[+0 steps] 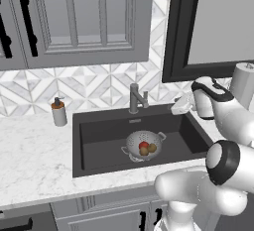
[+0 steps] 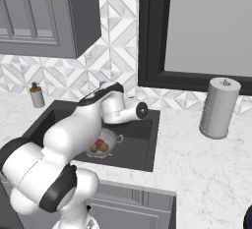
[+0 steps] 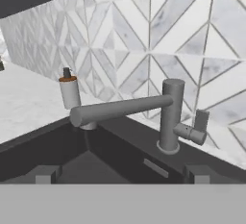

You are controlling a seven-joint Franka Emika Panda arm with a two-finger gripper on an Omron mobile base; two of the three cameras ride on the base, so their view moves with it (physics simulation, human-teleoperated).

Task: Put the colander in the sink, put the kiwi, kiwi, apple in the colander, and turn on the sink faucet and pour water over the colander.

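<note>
The silver colander (image 1: 135, 143) stands on the bottom of the dark sink (image 1: 99, 138). It holds the red apple (image 1: 143, 144) and two kiwis (image 1: 144, 151) (image 1: 152, 147). In the right base view my arm hides part of the colander (image 2: 109, 137). The grey faucet (image 1: 134, 98) rises at the sink's back rim. My gripper (image 1: 174, 109) hovers open to its right, above the sink's back right corner. In the hand view the gripper (image 3: 122, 174) faces the faucet post (image 3: 171, 117), with the spout (image 3: 120, 110) running left and the side lever (image 3: 194, 130) on the right. Nothing is between the fingers. No water is in view.
A white soap dispenser (image 1: 59, 112) stands on the marble counter left of the sink. A paper towel roll (image 2: 219, 107) stands on the counter to the right. Wall cabinets and a dark-framed window hang above the tiled backsplash.
</note>
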